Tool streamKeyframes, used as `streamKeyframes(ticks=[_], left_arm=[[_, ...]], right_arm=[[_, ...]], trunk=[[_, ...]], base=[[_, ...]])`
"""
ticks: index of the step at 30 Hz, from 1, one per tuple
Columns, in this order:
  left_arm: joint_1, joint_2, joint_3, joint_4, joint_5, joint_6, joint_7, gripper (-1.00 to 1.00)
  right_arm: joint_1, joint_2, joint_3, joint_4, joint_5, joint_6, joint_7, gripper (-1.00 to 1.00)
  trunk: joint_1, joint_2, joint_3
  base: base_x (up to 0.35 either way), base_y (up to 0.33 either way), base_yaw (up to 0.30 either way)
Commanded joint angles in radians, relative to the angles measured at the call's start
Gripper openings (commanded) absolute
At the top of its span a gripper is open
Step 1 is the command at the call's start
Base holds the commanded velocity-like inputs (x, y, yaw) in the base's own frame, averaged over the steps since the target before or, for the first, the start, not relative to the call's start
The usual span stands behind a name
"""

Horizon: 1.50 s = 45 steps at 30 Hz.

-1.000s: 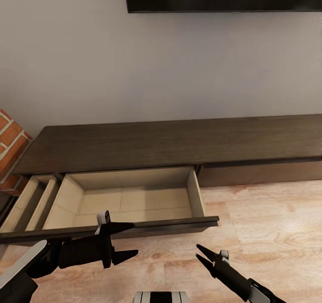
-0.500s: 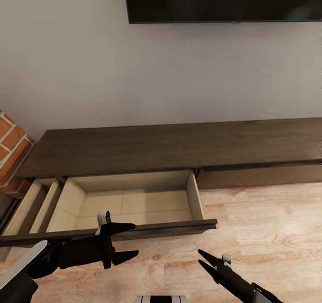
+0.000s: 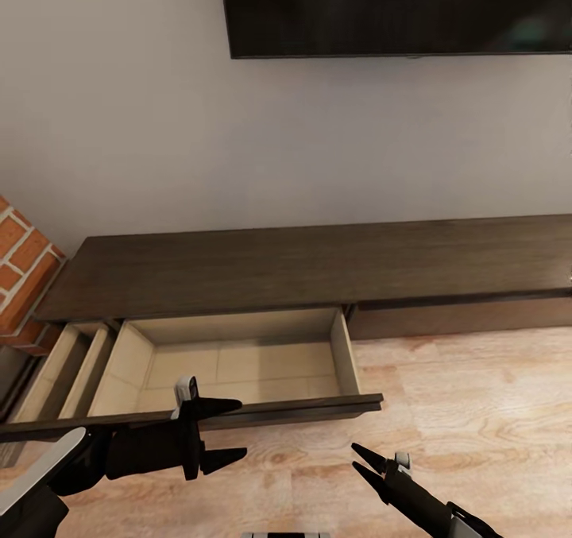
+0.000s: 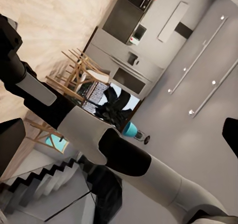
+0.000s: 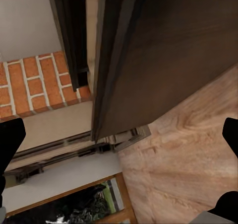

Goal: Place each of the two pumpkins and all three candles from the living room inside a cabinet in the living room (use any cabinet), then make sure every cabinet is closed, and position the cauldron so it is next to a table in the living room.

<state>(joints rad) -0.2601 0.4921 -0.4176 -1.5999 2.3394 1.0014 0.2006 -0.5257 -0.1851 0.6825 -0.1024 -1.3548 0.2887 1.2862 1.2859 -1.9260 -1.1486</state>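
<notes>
Dark-brown wood grain runs across your head view: the long, low cabinet (image 3: 318, 264) stands against the pale wall, its flat top bare, under the lower edge of a black wall-mounted screen (image 3: 397, 9). Your left arm comes in from the lower left corner, black forearm lying almost level, and its left gripper (image 3: 226, 427) points to the right just in front of the pulled-out drawer front, fingers spread wide apart and holding nothing. Your right arm rises from the bottom edge at the right, angled up and to the left; its right gripper (image 3: 359, 457) hovers over the light wood-plank floor (image 3: 477, 411), its two thin fingers spread wide apart, also holding nothing.

Count two open compartments on the cabinet: one wide drawer (image 3: 238, 359) with pale beige inner walls and a bare bottom, and one narrow beige section (image 3: 67, 363) beside it at the left, partly cut off by the frame. One closed dark panel (image 3: 461, 315) shows to the right. One red brick column (image 3: 24, 276) stands at the left edge.

In the right wrist view the dark drawer front (image 5: 148, 55) runs close by, with brick and floor beyond; only the black fingertips (image 5: 229, 134) show at the edges. The left wrist view shows a distant kitchen with wooden chairs (image 4: 79, 75), too small to make out in detail.
</notes>
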Motion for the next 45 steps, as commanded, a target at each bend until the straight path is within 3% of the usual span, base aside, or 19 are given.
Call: streamKeyframes(ticks=[1, 22, 34, 45], left_arm=[[-0.001, 0.001, -0.002, -0.001, 0.01, 0.0, 0.01, 1.0], [-0.001, -0.001, -0.001, 0.004, 0.009, -0.001, 0.013, 1.0], [-0.001, -0.001, -0.001, 0.017, 0.004, -0.001, 0.013, 1.0], [-0.001, -0.002, 0.0, 0.026, 0.0, -0.001, 0.013, 1.0]], right_arm=[[0.0, -0.001, 0.009, 0.0, -0.01, 0.01, 0.002, 1.0], [0.0, 0.001, 0.009, 0.0, -0.01, -0.022, -0.021, 1.0], [0.0, 0.006, 0.009, 0.0, -0.009, -0.046, -0.033, 1.0], [0.0, 0.006, 0.009, 0.0, -0.009, -0.048, -0.059, 1.0]], trunk=[[-0.004, 0.007, 0.003], [-0.085, 0.154, 0.068], [-0.085, 0.154, 0.068], [-0.085, 0.154, 0.068]], base=[[0.0, 0.0, 0.0], [-0.068, 0.014, 0.0], [-0.01, 0.001, 0.0], [-0.251, -0.12, 0.093]])
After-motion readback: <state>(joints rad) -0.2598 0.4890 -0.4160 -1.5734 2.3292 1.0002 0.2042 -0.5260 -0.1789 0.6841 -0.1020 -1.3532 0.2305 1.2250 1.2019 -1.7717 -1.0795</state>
